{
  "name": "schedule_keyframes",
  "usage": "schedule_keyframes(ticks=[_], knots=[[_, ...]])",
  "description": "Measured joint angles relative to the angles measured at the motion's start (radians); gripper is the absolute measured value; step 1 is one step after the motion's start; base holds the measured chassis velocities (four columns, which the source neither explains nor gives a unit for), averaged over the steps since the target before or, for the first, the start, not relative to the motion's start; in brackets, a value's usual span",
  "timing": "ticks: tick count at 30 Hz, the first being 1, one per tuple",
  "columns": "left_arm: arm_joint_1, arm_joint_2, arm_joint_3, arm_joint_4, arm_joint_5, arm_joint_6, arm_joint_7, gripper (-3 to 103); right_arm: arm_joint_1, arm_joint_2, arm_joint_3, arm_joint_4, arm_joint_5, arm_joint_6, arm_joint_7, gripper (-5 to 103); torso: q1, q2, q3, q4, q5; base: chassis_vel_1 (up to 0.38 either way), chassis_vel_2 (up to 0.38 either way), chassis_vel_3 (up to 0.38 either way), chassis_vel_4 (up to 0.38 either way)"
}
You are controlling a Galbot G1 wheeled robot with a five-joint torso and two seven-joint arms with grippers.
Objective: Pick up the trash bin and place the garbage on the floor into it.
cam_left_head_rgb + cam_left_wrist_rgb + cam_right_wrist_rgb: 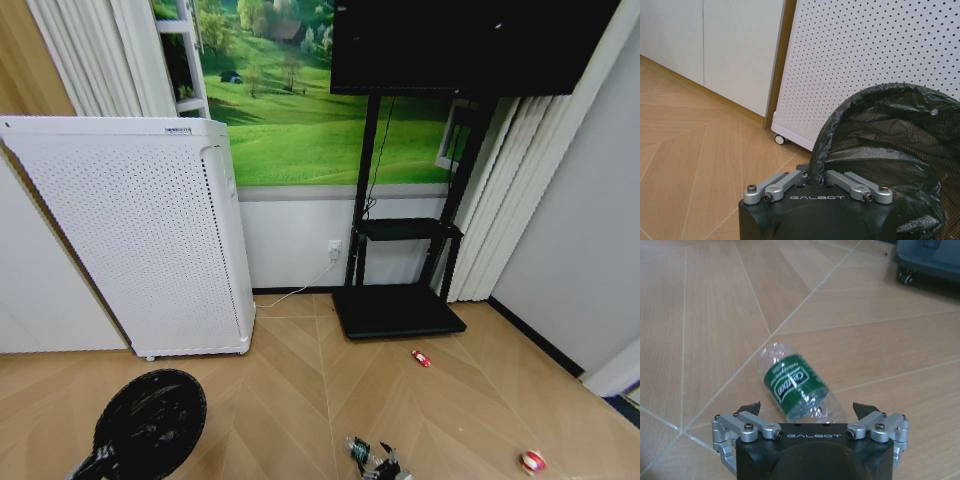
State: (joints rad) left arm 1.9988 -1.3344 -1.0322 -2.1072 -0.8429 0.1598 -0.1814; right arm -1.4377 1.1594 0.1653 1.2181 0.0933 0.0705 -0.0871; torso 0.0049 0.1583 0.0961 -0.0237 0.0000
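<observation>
The trash bin [150, 425], black mesh with a black bag liner, is at the lower left of the head view, its mouth facing up. My left gripper [95, 462] is shut on its rim; in the left wrist view the gripper [817, 175] pinches the lined edge of the bin [885, 150]. A clear bottle with a green label [795, 387] lies on the parquet floor [715, 315], and my right gripper [808, 406] stands open around its near end. In the head view the bottle [362, 450] is at the bottom centre. A small red wrapper [421, 358] and a red-and-white piece [533, 461] lie on the floor further right.
A tall white perforated appliance [150, 240] on castors stands just behind the bin. The black TV stand base [398, 310] sits against the back wall, its wheel [905, 276] beyond the bottle. A wall runs along the right side [570, 250].
</observation>
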Motion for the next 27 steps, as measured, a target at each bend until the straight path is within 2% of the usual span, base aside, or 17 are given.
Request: schedule_keyframes(ticks=[10,11,12,15,16,19,23,24,25,26,27], knots=[[-0.005,0.008,0.026,-0.030,0.003,0.012,-0.027,3,0.038,0.049,0.011,-0.087,-0.032,0.017,0.030,101,0.000,0.000,0.000,0.0000,0.0001,0.000,0.000,0.000,0.000],[-0.007,0.008,0.031,-0.031,0.006,0.013,-0.032,3,0.039,0.051,0.016,-0.090,-0.034,0.020,0.035,97,0.000,0.000,0.000,0.0000,-0.0001,0.000,0.000,0.000,0.000],[-0.007,0.008,0.031,-0.031,0.006,0.013,-0.032,3,0.039,0.051,0.016,-0.090,-0.034,0.020,0.035,97,0.000,0.000,0.000,0.0000,-0.0001,0.000,0.000,0.000,0.000],[-0.016,0.008,0.052,-0.036,0.012,0.018,-0.048,3,0.035,0.052,0.036,-0.094,-0.037,0.028,0.038,82,0.000,0.000,0.000,-0.0001,-0.0001,0.000,0.000,0.000,0.000],[-0.016,0.008,0.052,-0.036,0.012,0.018,-0.048,3,0.035,0.052,0.036,-0.094,-0.037,0.028,0.038,82,0.000,0.000,0.000,-0.0001,-0.0001,0.000,0.000,0.000,0.000],[-0.024,0.008,0.069,-0.039,0.020,0.020,-0.060,3,0.027,0.052,0.052,-0.095,-0.041,0.037,0.038,65,0.000,0.000,0.000,-0.0001,0.0000,0.000,0.000,0.000,0.000],[-0.025,0.008,0.072,-0.040,0.021,0.020,-0.062,3,0.024,0.051,0.055,-0.095,-0.041,0.039,0.038,65,0.000,0.000,0.000,-0.0001,0.0000,0.000,0.000,0.000,0.000],[-0.026,0.008,0.073,-0.040,0.022,0.020,-0.064,3,0.023,0.051,0.057,-0.094,-0.041,0.041,0.037,54,0.000,0.000,0.000,-0.0001,0.0000,0.000,0.000,0.000,0.000],[-0.027,0.008,0.075,-0.040,0.022,0.020,-0.065,3,0.020,0.051,0.060,-0.092,-0.041,0.042,0.034,54,0.000,0.000,0.000,-0.0001,0.0000,0.000,0.000,0.000,0.000],[-0.028,0.008,0.076,-0.040,0.022,0.020,-0.066,3,0.017,0.051,0.063,-0.089,-0.041,0.042,0.031,43,0.000,0.000,0.000,-0.0001,0.0000,0.000,0.000,0.000,0.000],[-0.030,0.008,0.077,-0.041,0.022,0.020,-0.068,3,0.013,0.051,0.067,-0.084,-0.041,0.043,0.028,38,0.000,0.000,0.000,-0.0001,0.0000,0.000,0.000,0.000,0.000]])
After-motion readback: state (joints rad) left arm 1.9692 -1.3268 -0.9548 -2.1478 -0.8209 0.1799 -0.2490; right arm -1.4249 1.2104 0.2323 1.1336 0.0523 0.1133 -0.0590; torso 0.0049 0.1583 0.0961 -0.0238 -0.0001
